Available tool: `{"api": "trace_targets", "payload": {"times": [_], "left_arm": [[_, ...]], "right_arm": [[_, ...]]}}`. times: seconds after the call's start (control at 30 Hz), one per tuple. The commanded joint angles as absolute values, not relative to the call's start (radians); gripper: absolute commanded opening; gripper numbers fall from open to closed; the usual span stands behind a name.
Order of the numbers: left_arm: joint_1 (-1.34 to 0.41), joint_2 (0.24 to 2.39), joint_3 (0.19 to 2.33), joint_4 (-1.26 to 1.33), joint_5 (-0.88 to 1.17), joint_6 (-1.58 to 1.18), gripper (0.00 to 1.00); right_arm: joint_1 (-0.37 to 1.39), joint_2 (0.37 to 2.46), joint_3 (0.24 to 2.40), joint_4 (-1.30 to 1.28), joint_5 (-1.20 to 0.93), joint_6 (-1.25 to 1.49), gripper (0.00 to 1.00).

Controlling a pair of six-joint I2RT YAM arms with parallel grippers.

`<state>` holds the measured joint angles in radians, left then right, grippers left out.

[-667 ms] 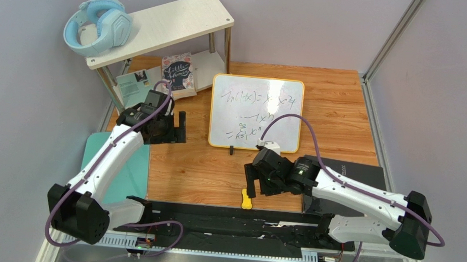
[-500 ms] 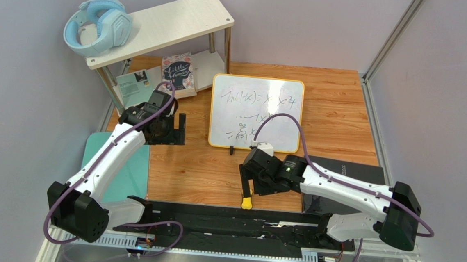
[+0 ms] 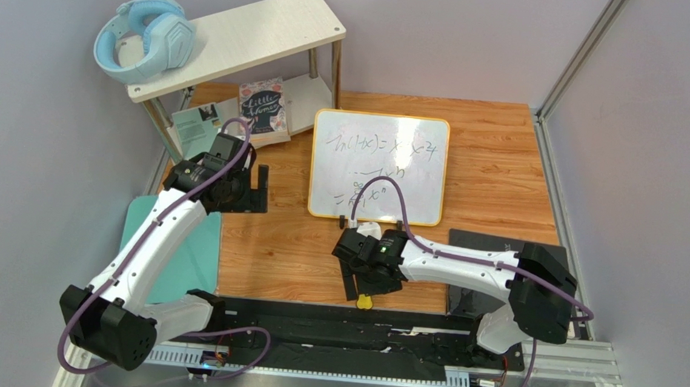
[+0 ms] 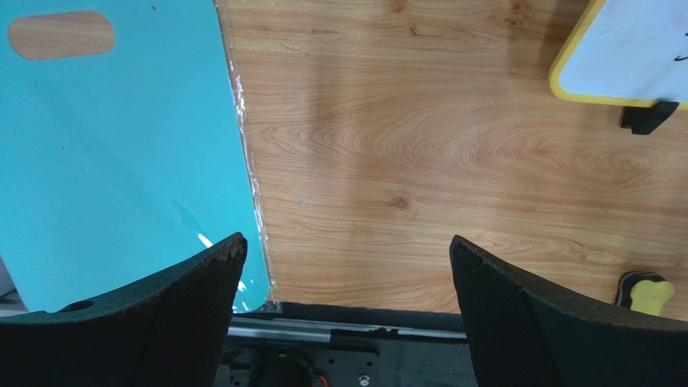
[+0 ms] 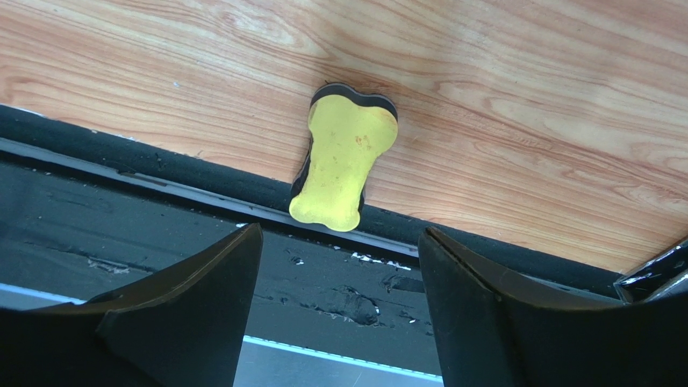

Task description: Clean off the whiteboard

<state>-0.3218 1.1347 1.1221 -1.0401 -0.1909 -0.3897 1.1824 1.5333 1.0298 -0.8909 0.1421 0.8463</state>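
Note:
The whiteboard (image 3: 379, 167), yellow-framed with dark handwritten maths on it, lies at the middle of the wooden table; its near corner (image 4: 630, 56) and one black foot show in the left wrist view. A small yellow eraser (image 5: 343, 165) with a dark underside lies at the table's near edge, overlapping the black rail. My right gripper (image 3: 360, 284) hovers right over the eraser (image 3: 364, 300), open, and the eraser sits just beyond its fingertips (image 5: 339, 232), not between them. My left gripper (image 3: 258, 189) stands open and empty left of the board (image 4: 347, 242).
A teal mat (image 3: 191, 251) lies at the left under the left arm. A pale wooden shelf (image 3: 241, 40) with blue headphones (image 3: 142, 37) stands at the back left, a book (image 3: 264, 108) beside it. A black box (image 3: 509, 252) sits at the right. The black rail (image 3: 339, 325) runs along the near edge.
My right arm has swung left and down over the eraser, and its jaws have narrowed somewhat. The left gripper has shifted slightly left.

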Motion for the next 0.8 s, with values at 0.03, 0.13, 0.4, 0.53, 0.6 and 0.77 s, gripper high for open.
{"api": "trace_targets", "payload": {"times": [0.03, 0.13, 0.4, 0.53, 0.6, 0.77], "left_arm": [[-0.322, 1.16, 1.152, -1.095, -0.25, -0.364, 0.99], [-0.322, 1.178, 1.143, -1.101, -0.259, -0.368, 0.99], [-0.322, 1.186, 1.132, -1.097, -0.258, -0.371, 0.99], [-0.322, 1.174, 1.126, -1.08, -0.23, -0.359, 0.99], [-0.322, 1.166, 1.126, -1.075, -0.232, -0.357, 0.99], [-0.322, 1.138, 1.123, -1.068, -0.227, -0.344, 0.99]], "right_arm": [[1.187, 1.568, 1.075, -0.859, 0.129, 0.871, 0.73], [1.187, 1.597, 1.08, -0.848, 0.121, 0.87, 0.69], [1.183, 1.637, 1.088, -0.847, 0.118, 0.874, 0.61], [1.166, 1.648, 1.078, -0.838, 0.113, 0.876, 0.56], [1.147, 1.644, 1.065, -0.825, 0.1, 0.877, 0.57], [1.1, 1.651, 1.022, -0.782, 0.04, 0.88, 0.57]]}}
